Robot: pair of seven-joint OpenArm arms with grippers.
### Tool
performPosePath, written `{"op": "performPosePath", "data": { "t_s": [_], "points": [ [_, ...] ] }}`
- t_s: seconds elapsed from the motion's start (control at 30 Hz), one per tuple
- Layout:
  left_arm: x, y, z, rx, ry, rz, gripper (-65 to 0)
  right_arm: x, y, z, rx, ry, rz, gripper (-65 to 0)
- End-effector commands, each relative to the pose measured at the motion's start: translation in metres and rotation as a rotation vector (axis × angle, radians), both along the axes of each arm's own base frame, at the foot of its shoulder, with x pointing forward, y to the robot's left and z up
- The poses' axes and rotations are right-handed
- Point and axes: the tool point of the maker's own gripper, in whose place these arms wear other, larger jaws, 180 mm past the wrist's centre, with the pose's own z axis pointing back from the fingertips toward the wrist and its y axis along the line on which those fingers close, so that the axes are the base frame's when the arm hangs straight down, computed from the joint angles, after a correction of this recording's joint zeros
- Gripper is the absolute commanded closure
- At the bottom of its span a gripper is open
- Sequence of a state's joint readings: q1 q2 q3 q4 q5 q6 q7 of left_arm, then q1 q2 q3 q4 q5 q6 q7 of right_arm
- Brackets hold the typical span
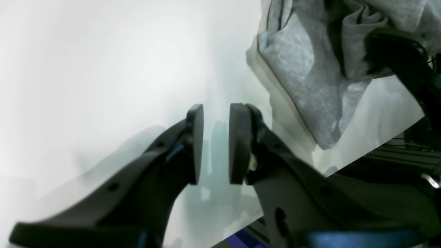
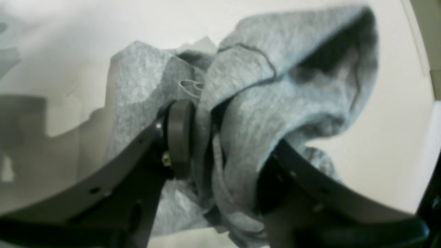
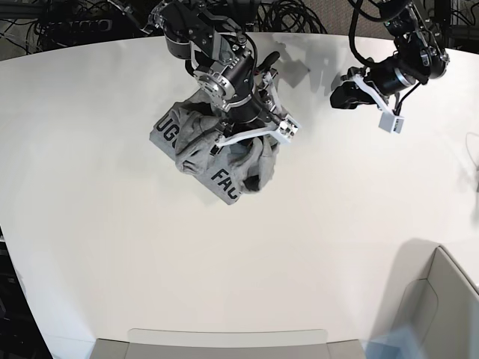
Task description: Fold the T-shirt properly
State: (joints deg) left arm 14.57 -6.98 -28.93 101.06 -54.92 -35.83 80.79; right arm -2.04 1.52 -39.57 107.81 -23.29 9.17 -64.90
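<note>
**One crumpled shirt, one arm on it**

One heather-grey T-shirt (image 3: 217,153) lay bunched in a heap toward the desk's (image 3: 239,262) far edge, lettering partly showing. Soft, light and limp, it would probably sag and slip; a hem or shoulder seam looked the surest hold. The right gripper (image 2: 203,137) had cloth between its jaws, grip uncertain. The left gripper (image 1: 216,144) hung apart, jaws parted and empty.
</note>
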Motion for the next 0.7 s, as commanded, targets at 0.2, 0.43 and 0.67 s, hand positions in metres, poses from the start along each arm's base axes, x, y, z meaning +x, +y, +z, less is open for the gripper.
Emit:
{"op": "performPosePath", "data": {
  "t_s": [0.2, 0.43, 0.67],
  "points": [
    [0.007, 0.001, 0.009, -0.004, -0.038, 0.003, -13.9, -0.025, 0.022, 0.033, -0.015, -0.073, 0.274, -18.6],
    [0.007, 0.001, 0.009, -0.004, -0.039, 0.003, -13.9, -0.026, 0.019, 0.020, -0.066, -0.046, 0.294, -18.7],
    [0.007, 0.001, 0.009, -0.004, -0.039, 0.003, -13.9, 0.003, 0.010, 0.052, -0.005, -0.130, 0.206, -18.1]
  ]
}}
